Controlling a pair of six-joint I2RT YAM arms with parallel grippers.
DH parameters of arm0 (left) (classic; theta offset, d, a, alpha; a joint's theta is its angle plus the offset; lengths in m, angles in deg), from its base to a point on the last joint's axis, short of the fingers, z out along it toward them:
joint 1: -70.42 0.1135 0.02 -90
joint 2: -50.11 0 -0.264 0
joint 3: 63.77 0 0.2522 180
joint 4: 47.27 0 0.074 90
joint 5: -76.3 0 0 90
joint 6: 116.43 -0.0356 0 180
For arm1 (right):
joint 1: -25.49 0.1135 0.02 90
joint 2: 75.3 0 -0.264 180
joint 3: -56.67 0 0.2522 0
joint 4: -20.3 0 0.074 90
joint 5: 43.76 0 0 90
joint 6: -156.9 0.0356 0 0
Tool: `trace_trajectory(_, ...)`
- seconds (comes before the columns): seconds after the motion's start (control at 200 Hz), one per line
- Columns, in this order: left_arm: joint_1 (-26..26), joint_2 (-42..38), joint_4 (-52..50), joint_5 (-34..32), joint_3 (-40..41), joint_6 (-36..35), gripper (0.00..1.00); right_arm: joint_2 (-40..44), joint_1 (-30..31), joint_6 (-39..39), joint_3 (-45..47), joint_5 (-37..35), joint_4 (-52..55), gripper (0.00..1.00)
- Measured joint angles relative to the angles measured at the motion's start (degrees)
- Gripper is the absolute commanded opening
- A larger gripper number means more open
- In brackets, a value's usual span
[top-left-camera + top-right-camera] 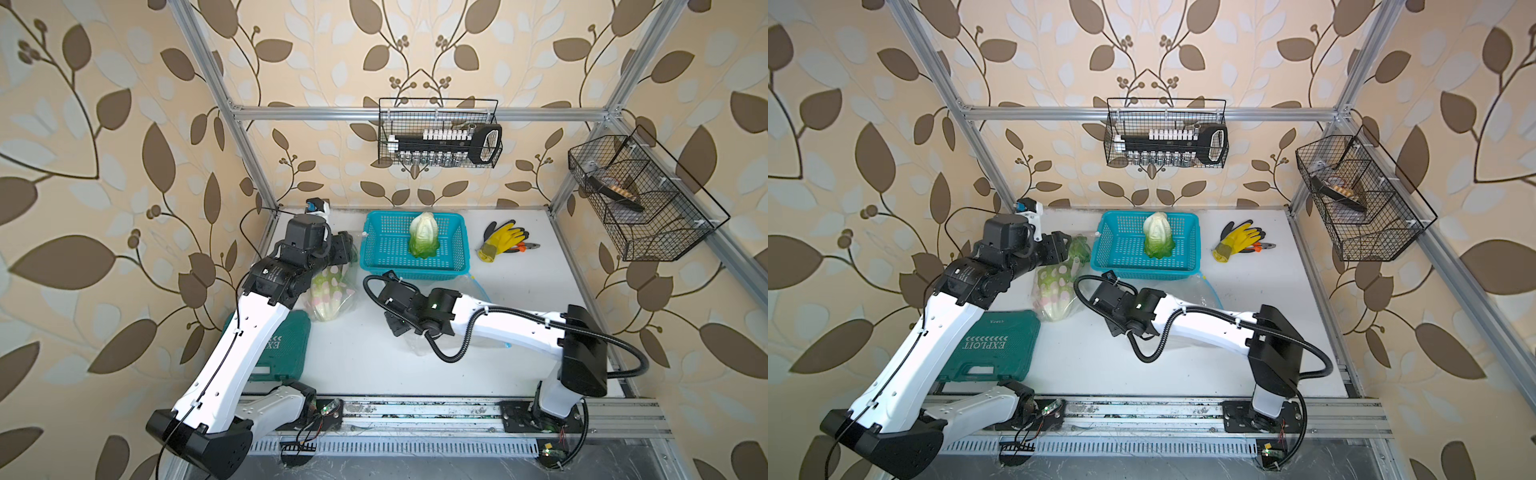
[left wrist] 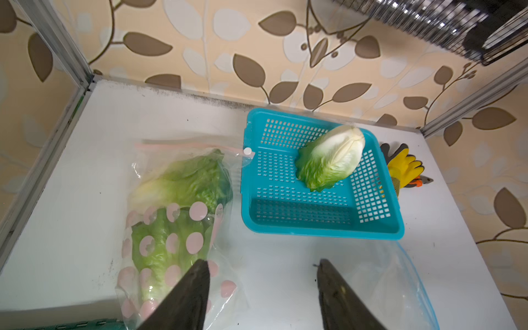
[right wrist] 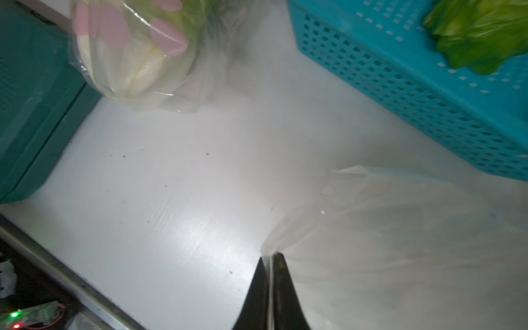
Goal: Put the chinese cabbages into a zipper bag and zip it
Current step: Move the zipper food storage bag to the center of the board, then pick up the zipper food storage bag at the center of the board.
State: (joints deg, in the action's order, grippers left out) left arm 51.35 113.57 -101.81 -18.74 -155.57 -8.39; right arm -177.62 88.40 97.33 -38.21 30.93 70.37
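One chinese cabbage (image 1: 423,235) (image 1: 1158,235) (image 2: 331,158) lies in the teal basket (image 1: 415,272) (image 2: 314,228). Two more cabbages sit inside a pink-dotted zipper bag (image 1: 330,297) (image 1: 1054,291) (image 2: 171,228) lying left of the basket, its white slider (image 2: 247,151) at the basket end. My left gripper (image 2: 263,265) (image 1: 347,249) hovers open beside that bag, holding nothing. A second, clear zipper bag with a blue edge (image 3: 400,243) (image 1: 478,286) lies in front of the basket. My right gripper (image 3: 270,257) is shut on that bag's edge, lifting the film.
A green tool case (image 1: 282,349) (image 1: 992,349) lies at the front left, touching the dotted bag. Yellow gloves (image 1: 500,239) and pliers rest right of the basket. Two wire baskets (image 1: 440,133) (image 1: 640,199) hang on the frame at the back and on the right.
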Motion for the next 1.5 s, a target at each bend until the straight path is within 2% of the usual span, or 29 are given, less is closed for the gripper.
trace_trajectory(0.05, -0.02, 0.04, 0.02, 0.26, -0.15, 0.0, 0.61, -1.4, -0.74, -0.94, -0.48, 3.45, -0.09, 0.54)
trace_trajectory(0.14, -0.09, 0.85, -0.13, 1.81, 0.2, 0.13, 0.61, -0.83, -3.52, -3.5, -0.5, 9.6, 0.87, 0.62)
trace_trajectory(0.265, -2.36, 3.19, -0.07, 3.58, 1.27, 0.61, 0.6, 8.04, -11.89, -5.11, 3.48, 16.85, 1.31, 0.67)
trace_trajectory(0.345, -5.68, 5.25, 0.15, 5.11, 1.92, 1.25, 0.6, 17.97, -21.7, -5.55, 8.98, 20.76, 1.86, 0.69)
trace_trajectory(0.45, -10.47, 8.02, 0.7, 6.58, 2.82, 2.21, 0.6, 28.15, -39.36, -6.12, 16.68, 23.52, 2.97, 0.71)
trace_trajectory(0.55, -14.88, 10.71, 1.4, 7.58, 3.13, 3.04, 0.6, 29.73, -51.28, -7.23, 21.4, 24.48, 5.53, 0.71)
trace_trajectory(0.635, -17.94, 13.0, 1.79, 8.11, 3.08, 3.21, 0.6, 27.47, -56.54, -8.5, 23.63, 24.35, 7.37, 0.71)
trace_trajectory(0.745, -20.63, 15.8, 1.9, 8.81, 3.06, 3.23, 0.6, 22.77, -58.12, -9.92, 24.04, 24.72, 8.09, 0.68)
trace_trajectory(0.925, -21.49, 17.07, 1.99, 9.2, 3.06, 3.28, 0.6, 15.87, -58.12, -11.37, 24.55, 28.83, 6.08, 0.43)
trace_trajectory(1.08, -21.46, 17.07, 2.1, 9.14, 3.08, 3.3, 0.6, 15.45, -58.05, -11.1, 25.88, 32.39, 4.35, 0.34)
trace_trajectory(1.254, -21.49, 17.4, 2.67, 9.16, 3.08, 3.34, 0.6, 14.64, -57.75, -11.13, 27.19, 35.28, 2.62, 0.32)
trace_trajectory(1.324, -21.49, 17.49, 2.8, 9.14, 3.08, 3.37, 0.6, 13.88, -57.66, -11.37, 27.74, 36.06, 2.08, 0.27)
trace_trajectory(1.499, -21.49, 17.51, 2.75, 8.66, 3.08, 3.61, 0.6, 13.57, -56.11, -11.72, 28.72, 37.44, 1.27, 0.07)
